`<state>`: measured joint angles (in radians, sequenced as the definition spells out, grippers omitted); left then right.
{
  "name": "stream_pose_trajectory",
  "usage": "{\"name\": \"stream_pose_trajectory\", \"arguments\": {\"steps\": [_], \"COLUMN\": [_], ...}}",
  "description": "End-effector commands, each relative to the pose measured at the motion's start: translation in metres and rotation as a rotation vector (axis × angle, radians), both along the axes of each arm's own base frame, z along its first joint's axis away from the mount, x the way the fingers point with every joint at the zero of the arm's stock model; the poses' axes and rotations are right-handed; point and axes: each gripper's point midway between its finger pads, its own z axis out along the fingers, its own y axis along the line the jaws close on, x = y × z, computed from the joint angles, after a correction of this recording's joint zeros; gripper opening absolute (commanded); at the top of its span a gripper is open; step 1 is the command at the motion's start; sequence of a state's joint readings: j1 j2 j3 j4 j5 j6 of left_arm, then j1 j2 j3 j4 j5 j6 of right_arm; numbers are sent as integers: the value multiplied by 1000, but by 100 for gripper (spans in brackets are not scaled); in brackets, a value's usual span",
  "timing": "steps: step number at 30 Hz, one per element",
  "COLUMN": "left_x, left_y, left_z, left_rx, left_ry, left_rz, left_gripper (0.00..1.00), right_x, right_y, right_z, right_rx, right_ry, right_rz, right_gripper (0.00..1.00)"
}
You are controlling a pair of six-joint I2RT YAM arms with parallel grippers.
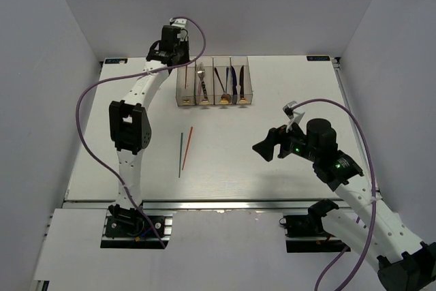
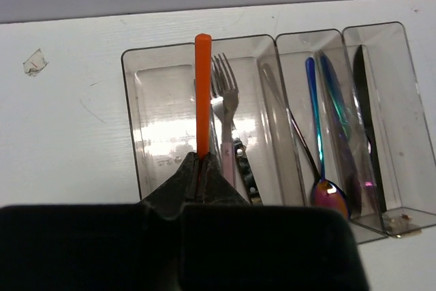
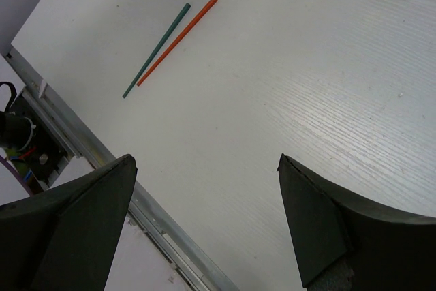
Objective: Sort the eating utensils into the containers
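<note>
room: white table, grey walls on three sides, bins in a row at the far side.
left gripper: jaws pressed onto a red chopstick. They pinch its upper end and the rest hangs down ahead of them.
held stick: over the end bin, the leftmost one ahead of the jaws, right by the wall it shares with its neighbour. We can't tell if the tip is inside.
ahead-right of those jaws: fork in the second bin, spoon plus other blue handles in the third, dark knife in the fourth.
right gripper: jaws spread wide with nothing between them, hovering over bare table.
ahead-left of those jaws: teal chopstick and a second red chopstick, side by side, nearly touching at the near ends, well clear of the fingers.
done: we read forks, spoons and knives as sorted. None of those show loose on the table.
in hand: dropping the held chopstick into the end bin, which looks otherwise bare.
left: release this one, then pick and place the two loose chopsticks. We judge the job well past halfway.
risk: the stick sits close to the divider and could slip into the fork bin if let go off-line.
</note>
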<state>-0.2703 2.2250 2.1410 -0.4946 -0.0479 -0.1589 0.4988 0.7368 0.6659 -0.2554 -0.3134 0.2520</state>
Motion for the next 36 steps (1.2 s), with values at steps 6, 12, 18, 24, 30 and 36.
{"name": "stream_pose_trajectory", "arguments": {"steps": [6,12,18,24,30,36], "left_x": [15,17,20,21,20,14], "left_y": [27,16,14,17,18,19], "left_z": [-8,-21,-31,-38,-41,-19], "left_rx": [-43,-89,-100,-103,-109,-122], "left_ry": [-22,-7,4,12,25,8], "left_rz": [29,-27,-35,-30,-36,-28], "left_gripper": [0,0,3,14,43,67], "right_x": [9,12,13,14,14,14], "right_y": [2,4,4,4,4,5], "right_z": [16,10,7,7,3,3], "right_rx": [1,-10,-14,-17,-25,-22], "right_ry": [-46,-32,-23,-27,-21,-18], "right_rz": [-2,-1,-1,-3,0,2], "right_gripper": [89,89,89,89,89,89]}}
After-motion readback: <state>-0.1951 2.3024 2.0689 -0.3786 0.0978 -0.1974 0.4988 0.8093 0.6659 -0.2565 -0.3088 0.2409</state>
